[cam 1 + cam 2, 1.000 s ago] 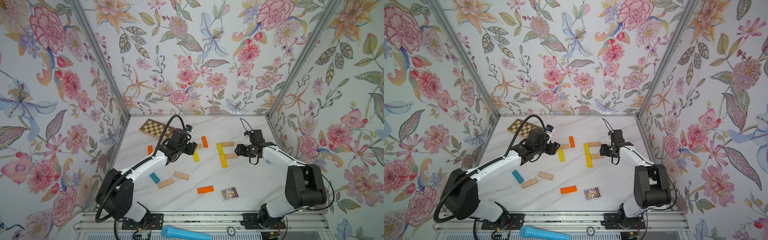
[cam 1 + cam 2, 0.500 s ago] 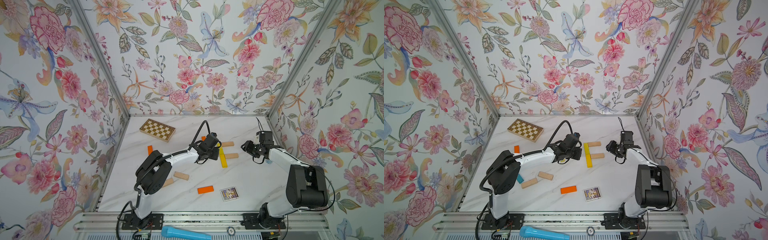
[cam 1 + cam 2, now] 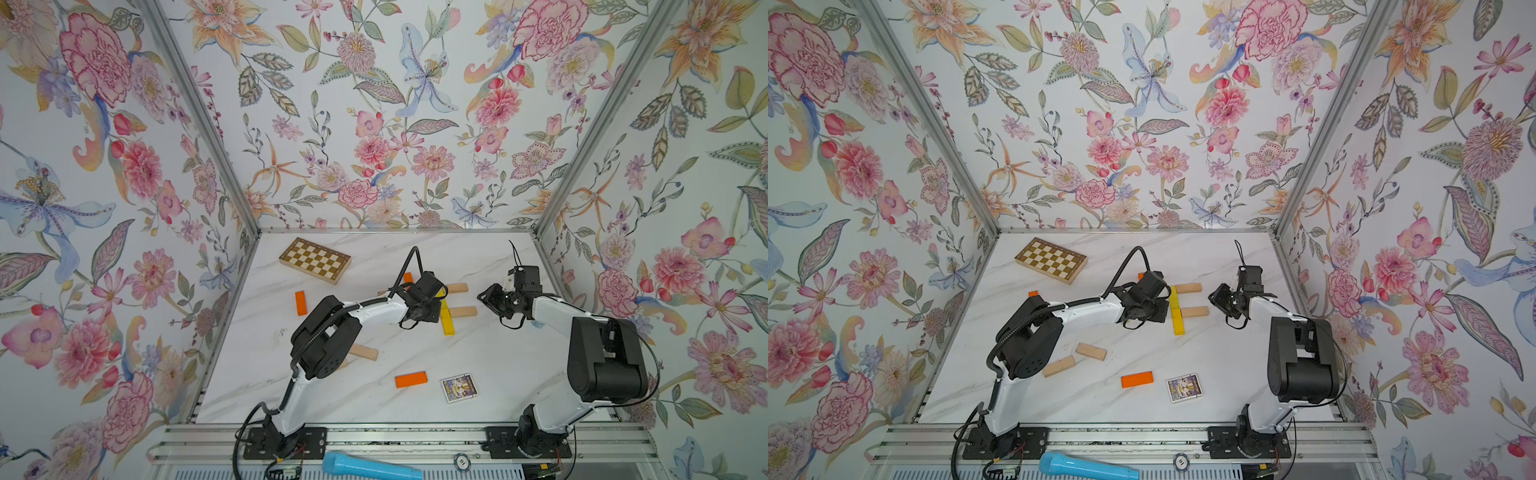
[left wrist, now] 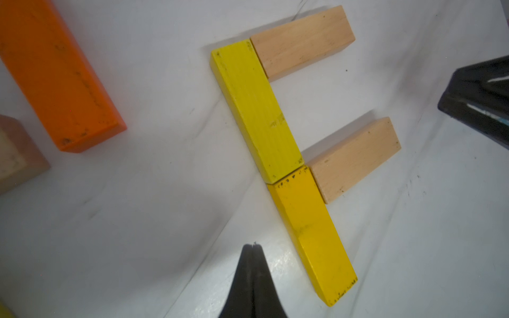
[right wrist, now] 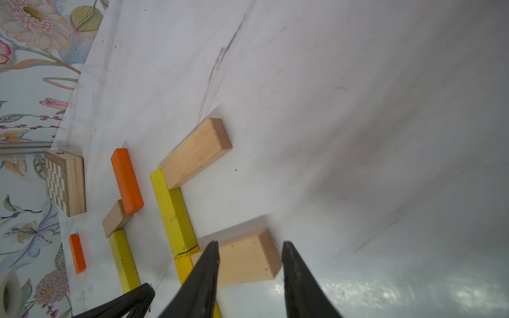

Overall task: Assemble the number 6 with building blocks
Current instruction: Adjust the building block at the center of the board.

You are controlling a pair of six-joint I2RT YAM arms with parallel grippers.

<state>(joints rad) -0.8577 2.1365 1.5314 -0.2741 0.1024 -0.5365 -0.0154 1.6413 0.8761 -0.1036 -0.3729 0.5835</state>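
The six (image 4: 275, 154) is half made, toward the back of the table (image 3: 498, 365). Two yellow blocks (image 4: 256, 110) lie end to end as its back. Two beige blocks (image 4: 303, 41) stick out from them, touching, so it looks like an F.

The left gripper (image 4: 253, 246) is pinched tight with nothing in it, just beside the lower yellow block (image 4: 311, 234). The right gripper (image 5: 250, 245) is partly open and empty, near the lower beige block (image 5: 248, 267).

I think the loop comes next. A spare, like the orange block (image 3: 410, 379), needs picking up and laying along the bottom.
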